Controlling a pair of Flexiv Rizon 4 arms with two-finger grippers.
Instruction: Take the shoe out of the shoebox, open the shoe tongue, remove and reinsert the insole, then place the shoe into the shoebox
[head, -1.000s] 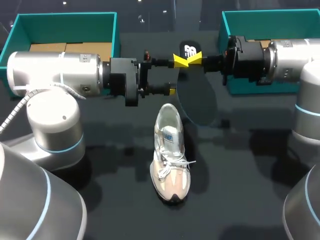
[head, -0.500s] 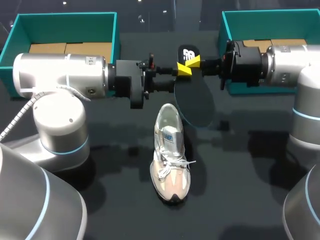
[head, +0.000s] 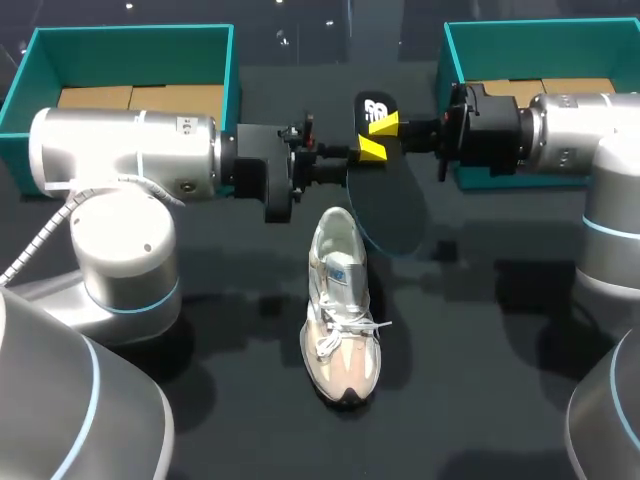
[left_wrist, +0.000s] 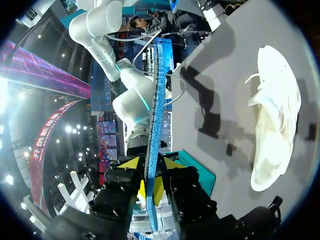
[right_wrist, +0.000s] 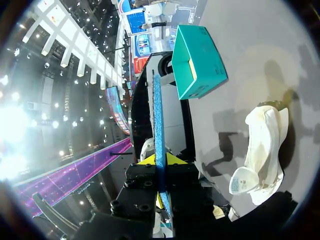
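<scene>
The left gripper (head: 366, 150) and the right gripper (head: 386, 124) are both clamped on the black insole (head: 388, 205), over the worktop (head: 480, 330) just behind the white shoe (head: 340, 310).

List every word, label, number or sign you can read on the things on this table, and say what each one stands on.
On the insole: a white logo mark at its heel end, too blurred to read as letters.
On the shoe: a blue-and-white label on the tongue, its print too small to read.
On the left arm: a small dark marking on the casing, too small to read.
Nothing here can be quoted as legible text.
</scene>
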